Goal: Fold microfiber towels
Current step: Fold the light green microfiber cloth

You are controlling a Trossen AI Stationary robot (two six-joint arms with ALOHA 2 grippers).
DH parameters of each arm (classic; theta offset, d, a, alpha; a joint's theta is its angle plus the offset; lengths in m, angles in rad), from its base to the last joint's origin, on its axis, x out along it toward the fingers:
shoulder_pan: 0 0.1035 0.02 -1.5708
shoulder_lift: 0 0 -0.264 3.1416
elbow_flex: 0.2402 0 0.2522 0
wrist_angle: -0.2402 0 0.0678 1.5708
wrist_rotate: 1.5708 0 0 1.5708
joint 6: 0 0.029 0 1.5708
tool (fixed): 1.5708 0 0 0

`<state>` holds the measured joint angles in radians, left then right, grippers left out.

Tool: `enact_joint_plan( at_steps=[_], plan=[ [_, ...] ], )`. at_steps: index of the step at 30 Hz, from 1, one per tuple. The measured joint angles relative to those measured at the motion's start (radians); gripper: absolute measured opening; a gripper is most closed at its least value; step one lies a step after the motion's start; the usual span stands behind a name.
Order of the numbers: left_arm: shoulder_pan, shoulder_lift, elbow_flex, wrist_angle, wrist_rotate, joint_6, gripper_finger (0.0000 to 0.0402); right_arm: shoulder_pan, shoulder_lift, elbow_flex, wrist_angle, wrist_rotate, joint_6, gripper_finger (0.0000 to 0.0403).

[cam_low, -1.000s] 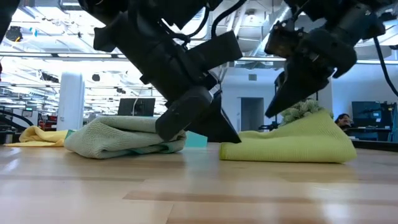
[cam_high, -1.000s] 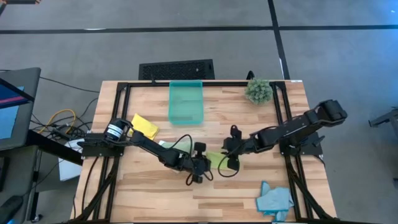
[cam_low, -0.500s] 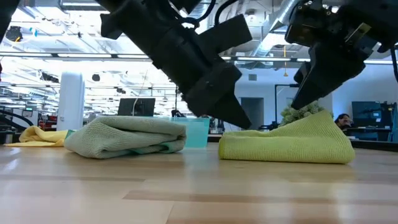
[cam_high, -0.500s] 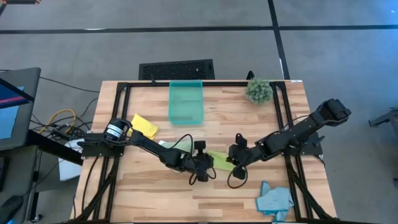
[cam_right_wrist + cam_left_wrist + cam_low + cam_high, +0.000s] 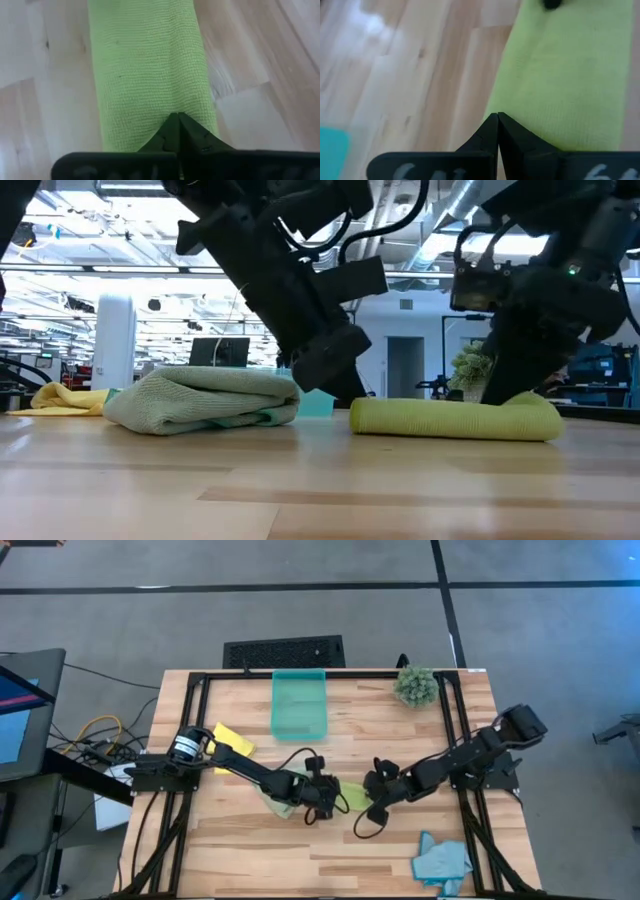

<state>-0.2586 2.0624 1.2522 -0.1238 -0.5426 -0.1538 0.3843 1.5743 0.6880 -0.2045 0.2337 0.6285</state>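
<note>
Now, line by line:
Lime green towel (image 5: 352, 796): rolled into a flat strip at the table's middle, between the two grippers; in the low view it lies flat on the wood (image 5: 455, 420).
Left gripper (image 5: 322, 802): at the strip's left end, fingers (image 5: 492, 131) pressed together with nothing between them, tips just at the cloth's edge.
Right gripper (image 5: 372, 804): at the strip's right end, fingers (image 5: 178, 131) drawn together over the cloth; whether they pinch any fabric cannot be told.
Pale green towel (image 5: 278, 797): bunched just left of the lime one, under the left arm; a rumpled mound in the low view (image 5: 205, 400).
Yellow towel (image 5: 233, 743): far left of the table, near the left arm's base.
Light blue towel (image 5: 441, 862): crumpled at the near right corner.
Teal bin (image 5: 299, 704): far middle.
Spiky plant (image 5: 414, 685): far right.
Writing: pale characters on the left wrist housing, unreadable.
</note>
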Motion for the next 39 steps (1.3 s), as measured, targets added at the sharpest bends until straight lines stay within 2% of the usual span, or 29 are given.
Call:
enact_joint_plan(
  at_steps=[3, 6, 11, 19, 26, 36, 39],
  plan=[
    [-0.013, -0.004, 0.000, 0.002, -0.045, 0.007, 0.0000, 0.000, -0.039, 0.000, -0.008, 0.000, -0.003, 0.0035],
    [-0.029, -0.008, 0.013, 0.018, -0.045, 0.015, 0.0000, 0.004, -0.085, 0.000, -0.005, 0.000, -0.008, 0.0045],
    [-0.036, -0.008, 0.019, 0.030, 0.011, 0.036, 0.0000, 0.006, -0.127, 0.000, -0.030, 0.000, -0.008, 0.0058],
    [-0.022, 0.024, 0.021, 0.022, 0.097, 0.039, 0.0000, 0.013, -0.052, -0.001, -0.122, 0.001, 0.047, 0.0064],
    [-0.017, 0.042, 0.023, 0.015, 0.092, 0.045, 0.0000, 0.013, -0.019, 0.001, -0.152, 0.013, 0.044, 0.0064],
    [-0.044, -0.016, 0.019, 0.006, 0.067, 0.054, 0.0000, 0.013, -0.157, 0.000, -0.166, 0.026, 0.018, 0.0064],
    [-0.053, -0.021, 0.019, 0.017, 0.067, 0.054, 0.0000, 0.021, -0.182, 0.001, -0.164, -0.006, 0.015, 0.0068]
  ],
)
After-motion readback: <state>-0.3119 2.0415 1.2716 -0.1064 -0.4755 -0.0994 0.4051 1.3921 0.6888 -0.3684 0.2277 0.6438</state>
